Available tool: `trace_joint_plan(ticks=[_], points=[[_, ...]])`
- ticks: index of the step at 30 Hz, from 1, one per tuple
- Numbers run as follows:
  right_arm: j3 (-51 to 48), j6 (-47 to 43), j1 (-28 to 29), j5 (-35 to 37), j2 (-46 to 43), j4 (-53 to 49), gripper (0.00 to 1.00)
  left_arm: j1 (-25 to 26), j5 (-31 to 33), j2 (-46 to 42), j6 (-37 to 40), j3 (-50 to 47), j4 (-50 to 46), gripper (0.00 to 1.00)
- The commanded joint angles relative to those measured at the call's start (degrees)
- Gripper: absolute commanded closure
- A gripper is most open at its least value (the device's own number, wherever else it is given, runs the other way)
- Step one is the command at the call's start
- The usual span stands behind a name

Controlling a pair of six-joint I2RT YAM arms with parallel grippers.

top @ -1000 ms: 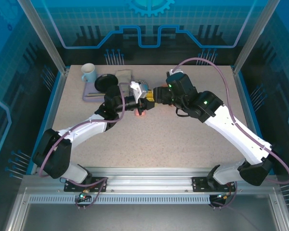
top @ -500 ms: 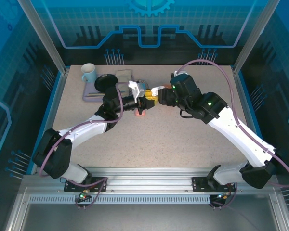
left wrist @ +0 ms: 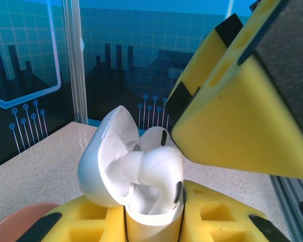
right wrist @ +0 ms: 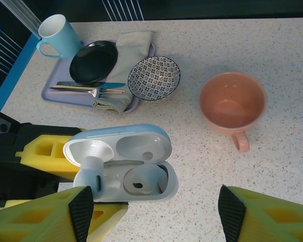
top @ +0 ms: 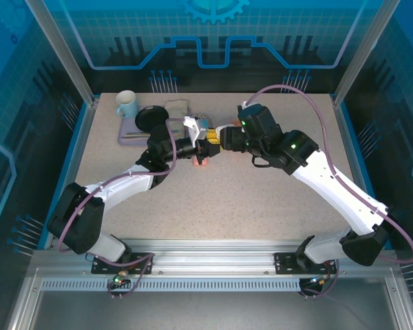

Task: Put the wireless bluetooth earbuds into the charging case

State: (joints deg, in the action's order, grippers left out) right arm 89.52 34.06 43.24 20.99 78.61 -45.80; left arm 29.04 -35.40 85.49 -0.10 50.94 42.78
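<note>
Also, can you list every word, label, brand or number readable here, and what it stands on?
No text can be read. The charging case, blue mug, pink cup and patterned bowl bear no lettering; the blue backdrop shows only drawn lines and a gear shape.

Bench [right wrist: 272,50]: pale and speckled.
Tray [right wrist: 56,79]: lavender, at the far left of the bench.
Mug [right wrist: 54,34]: light blue, upright at the tray's corner.
Plate [right wrist: 93,62]: black, beside the mug.
Cloth [right wrist: 134,45]: grey-beige, folded – a fork [right wrist: 98,92] lay along its near edge.
Bowl [right wrist: 154,78]: patterned, at the tray's right end.
Cup [right wrist: 232,103]: salmon-pink, upright – apart from the tray.
</note>
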Motion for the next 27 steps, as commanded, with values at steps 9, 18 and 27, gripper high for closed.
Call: trace_joint_plan(ticks=[9, 18, 27], points=[[1.74, 0.04, -1.4, -0.25, -2.27, 0.19, 0.31, 0.19, -0.9, 0.49, -1.07, 0.15, 2.75, 1.0], [0.27, 0.04, -3.03, -1.82, -0.17, 0.45, 0.32, 0.15, -1.02, 0.3, -1.05, 0.39, 2.5, 1.0], [-0.66, 1.57, -1.06, -4.74, -0.2, 0.69, 0.34, 0.14, -0.81, 0.6, -0.91, 0.39, 2.73, 1.0]])
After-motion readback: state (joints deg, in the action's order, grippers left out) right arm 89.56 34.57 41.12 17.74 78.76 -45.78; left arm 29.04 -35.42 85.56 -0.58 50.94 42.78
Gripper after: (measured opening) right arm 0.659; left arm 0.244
